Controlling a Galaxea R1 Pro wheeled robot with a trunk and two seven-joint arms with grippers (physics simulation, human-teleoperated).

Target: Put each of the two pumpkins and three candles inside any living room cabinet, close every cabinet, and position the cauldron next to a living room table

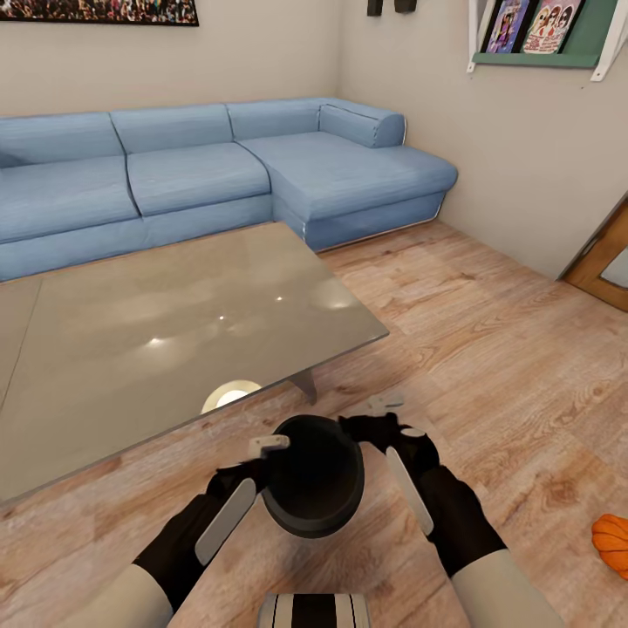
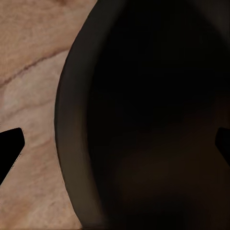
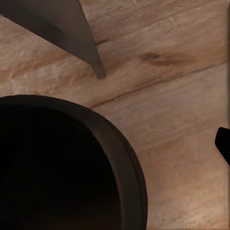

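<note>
At the cauldron's opposite rim sides, left gripper point(image 1: 262, 460) and right gripper point(image 1: 377, 426) open; near table point(image 1: 131, 349) corner; pumpkin point(image 1: 612, 542) well apart.

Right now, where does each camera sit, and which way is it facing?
Head view: high on the robot, looking forward and down over the table, sofa and cauldron; both arms flank the pot.
Left wrist view: close at the cauldron; fingertips show.
Right wrist view: over the rim and wooden floor.
All three share the cauldron.
</note>
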